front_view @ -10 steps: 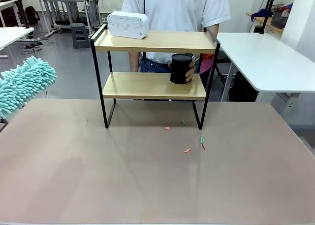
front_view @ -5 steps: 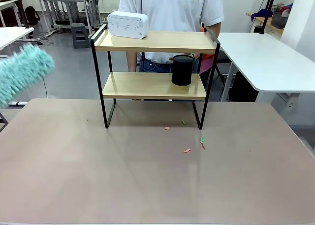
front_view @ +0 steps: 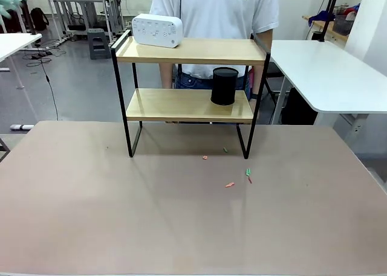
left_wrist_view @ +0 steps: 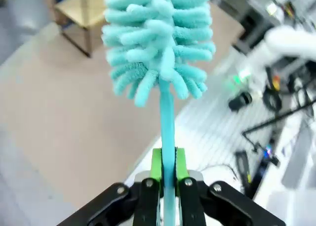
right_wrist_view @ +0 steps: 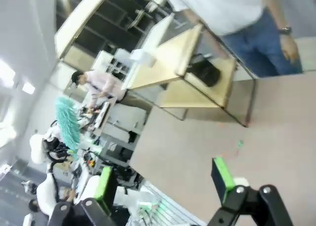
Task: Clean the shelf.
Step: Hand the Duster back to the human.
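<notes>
Up close, the left gripper (left_wrist_view: pixel 168 162) clamps the duster (left_wrist_view: pixel 159 48) by its handle; the right gripper (right_wrist_view: pixel 163 179) hangs wide open, holding nothing. Farther off, the shelf (front_view: pixel 187 105) stands at the far edge of the table (front_view: pixel 91 215). Sweep each board gently, steering round the cup (front_view: pixel 224 86) and box (front_view: pixel 157 29).

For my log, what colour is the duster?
Turquoise; the duster shows best in the left wrist view.
</notes>
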`<state>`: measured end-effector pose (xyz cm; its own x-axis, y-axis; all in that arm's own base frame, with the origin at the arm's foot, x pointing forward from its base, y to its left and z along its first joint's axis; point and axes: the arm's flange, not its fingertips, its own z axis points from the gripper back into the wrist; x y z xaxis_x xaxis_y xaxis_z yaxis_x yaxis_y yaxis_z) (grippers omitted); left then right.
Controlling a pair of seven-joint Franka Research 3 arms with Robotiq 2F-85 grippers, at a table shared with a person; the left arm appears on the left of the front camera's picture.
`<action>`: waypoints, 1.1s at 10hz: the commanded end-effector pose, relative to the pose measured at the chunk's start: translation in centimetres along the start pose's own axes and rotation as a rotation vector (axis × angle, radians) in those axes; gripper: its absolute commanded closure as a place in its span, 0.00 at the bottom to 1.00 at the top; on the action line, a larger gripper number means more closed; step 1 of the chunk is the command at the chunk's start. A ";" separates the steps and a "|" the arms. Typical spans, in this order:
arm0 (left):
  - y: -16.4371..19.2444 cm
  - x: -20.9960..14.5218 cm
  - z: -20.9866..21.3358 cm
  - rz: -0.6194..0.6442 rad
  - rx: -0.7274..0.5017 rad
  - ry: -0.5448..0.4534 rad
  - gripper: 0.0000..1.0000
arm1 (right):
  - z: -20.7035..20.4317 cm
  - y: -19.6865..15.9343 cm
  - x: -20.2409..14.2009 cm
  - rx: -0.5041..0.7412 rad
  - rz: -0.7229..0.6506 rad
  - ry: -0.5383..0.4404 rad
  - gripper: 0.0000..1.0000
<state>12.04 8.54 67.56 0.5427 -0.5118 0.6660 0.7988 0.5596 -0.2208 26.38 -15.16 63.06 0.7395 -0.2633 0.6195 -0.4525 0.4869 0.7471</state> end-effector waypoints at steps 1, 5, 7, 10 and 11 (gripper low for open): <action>1.0 5.6 -6.5 -0.269 -0.140 0.268 0.88 | -4.4 3.2 -3.7 0.120 -0.003 0.020 0.00; -1.3 7.6 -12.0 -0.260 -0.212 0.341 0.88 | -6.8 4.0 -6.1 0.149 0.053 0.136 0.00; -1.3 7.6 -12.0 -0.260 -0.212 0.341 0.88 | -6.8 4.0 -6.1 0.149 0.053 0.136 0.00; -0.7 13.1 -16.5 -0.460 -0.327 0.417 0.88 | -14.0 5.8 -4.2 0.201 0.192 0.366 0.00; -0.7 14.9 -16.8 -0.533 -0.371 0.422 0.88 | -18.4 6.7 -0.9 0.224 0.217 0.438 0.00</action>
<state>22.01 -9.73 63.92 0.1533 -0.8999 0.4083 0.9711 0.0607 -0.2308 26.24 1.92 60.85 0.7720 0.1270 0.6227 -0.6254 0.3267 0.7087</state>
